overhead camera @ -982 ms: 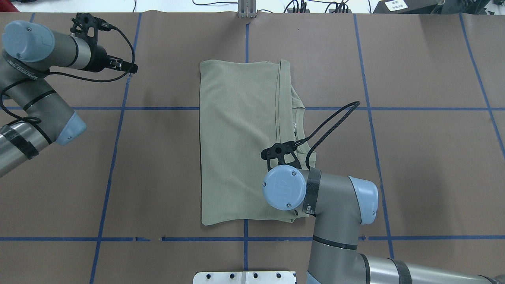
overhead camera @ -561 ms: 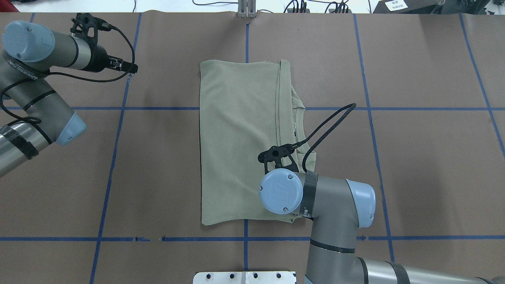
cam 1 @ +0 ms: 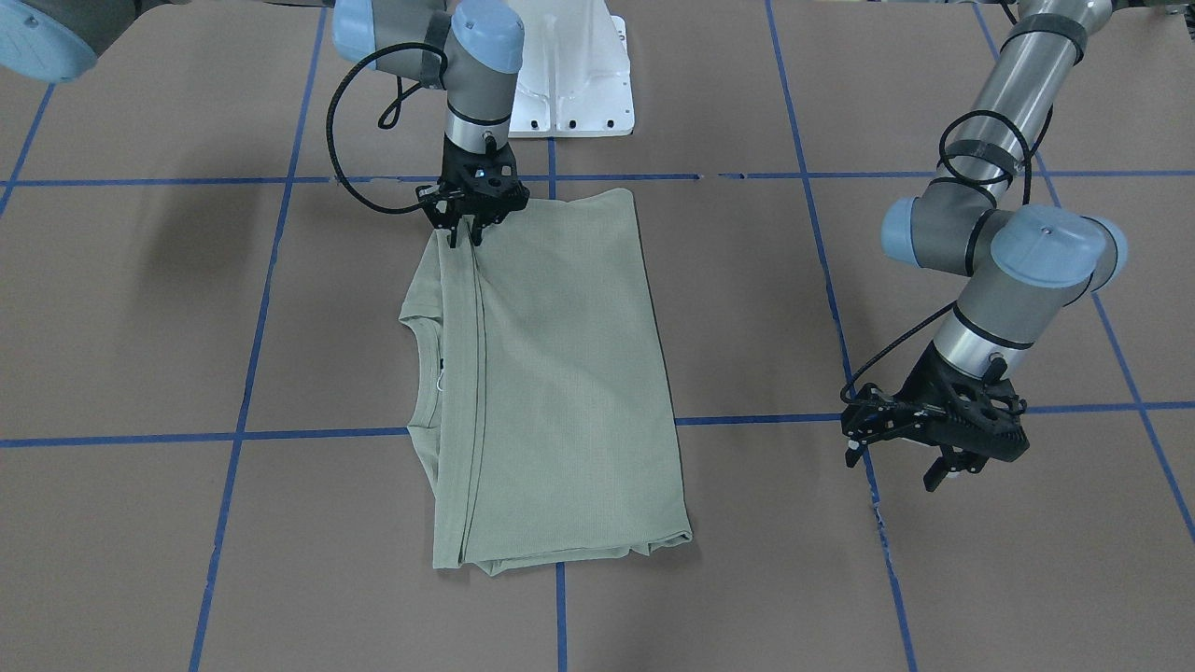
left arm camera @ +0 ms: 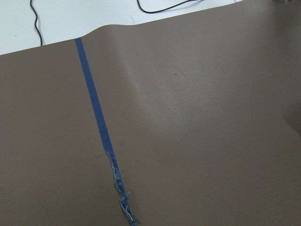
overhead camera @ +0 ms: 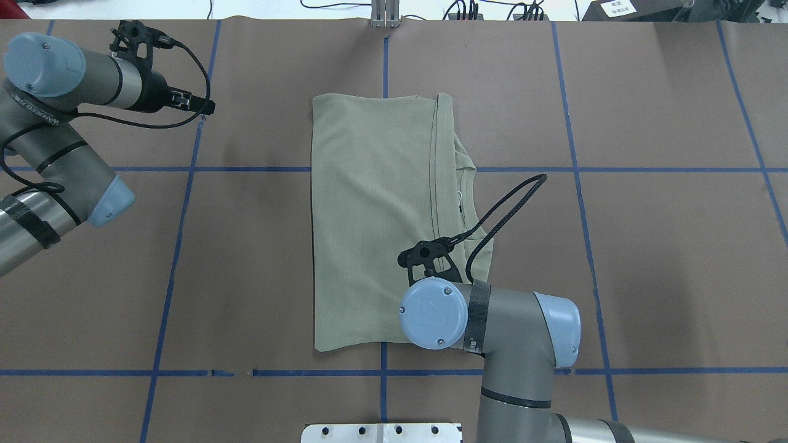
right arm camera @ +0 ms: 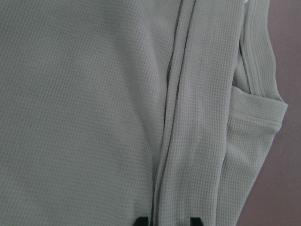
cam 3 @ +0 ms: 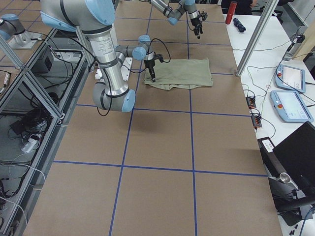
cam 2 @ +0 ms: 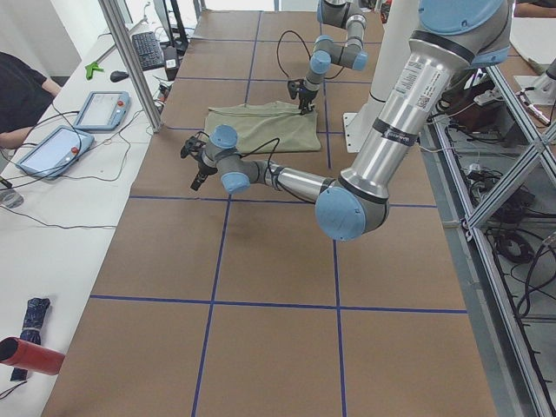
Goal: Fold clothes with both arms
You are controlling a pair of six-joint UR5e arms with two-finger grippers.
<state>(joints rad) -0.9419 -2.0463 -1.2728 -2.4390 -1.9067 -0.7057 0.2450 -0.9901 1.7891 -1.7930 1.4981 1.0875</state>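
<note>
Covering table (cam 1: pixel 140 327): brown paper (overhead camera: pixel 677 277), blue tape grid (cam 1: pixel 327 433); left fingers (cam 1: pixel 934 476) spread; right fingers (right arm camera: pixel 141 221) parted astride shirt (cam 1: pixel 560 355) fold

The worktop (overhead camera: pixel 677 264) is covered in brown paper crossed by a grid of blue tape lines (overhead camera: pixel 246 169). A folded sage-green shirt (overhead camera: pixel 369 221) lies flat near its middle, its neckline along the right edge in the overhead view. A white base plate (overhead camera: pixel 381 432) sits at the near edge.
</note>
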